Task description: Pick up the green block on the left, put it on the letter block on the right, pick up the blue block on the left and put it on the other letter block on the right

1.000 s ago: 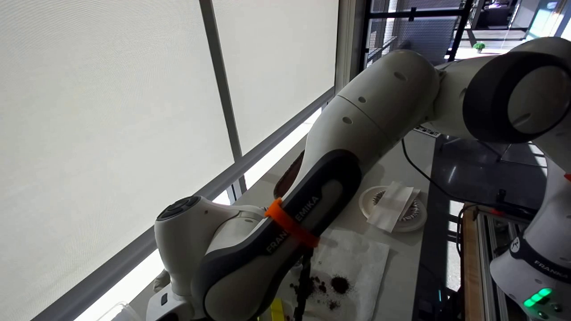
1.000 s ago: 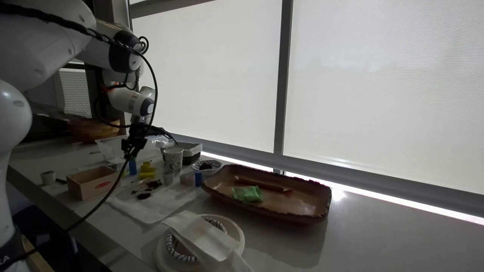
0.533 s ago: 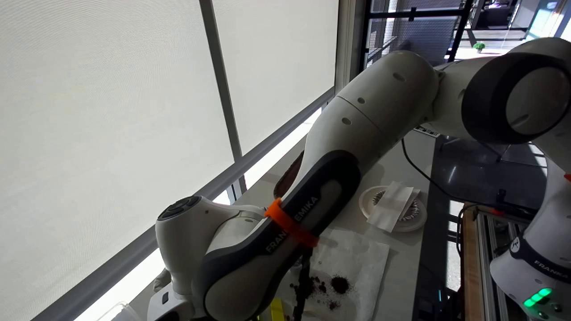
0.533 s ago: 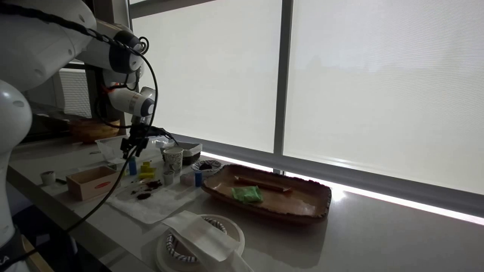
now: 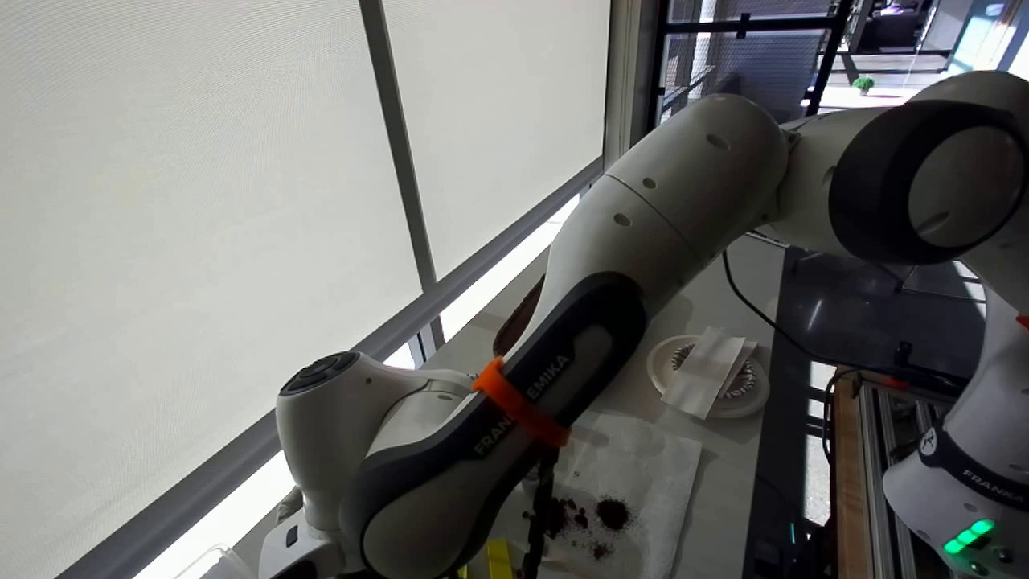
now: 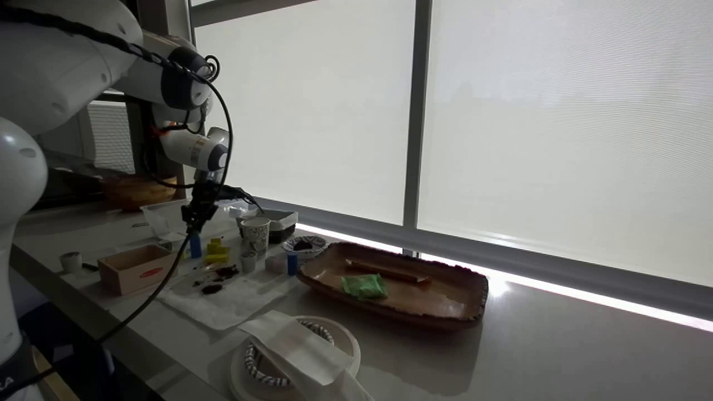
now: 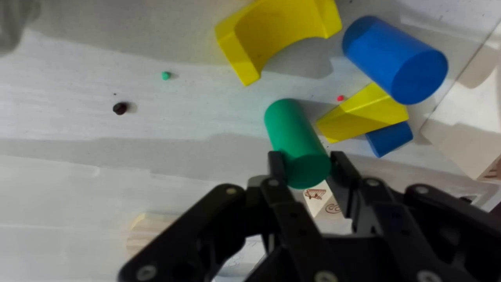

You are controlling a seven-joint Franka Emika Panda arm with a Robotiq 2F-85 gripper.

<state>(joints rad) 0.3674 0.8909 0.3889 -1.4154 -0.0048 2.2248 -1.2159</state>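
My claw (image 7: 305, 163) is clamped on the green block (image 7: 292, 129) near its upper end, presumably so I leave its base free to set down squarely

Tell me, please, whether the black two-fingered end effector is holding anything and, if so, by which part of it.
The smooth green cylindrical block appears held in the end effector, gripped from opposite sides at its upper end.
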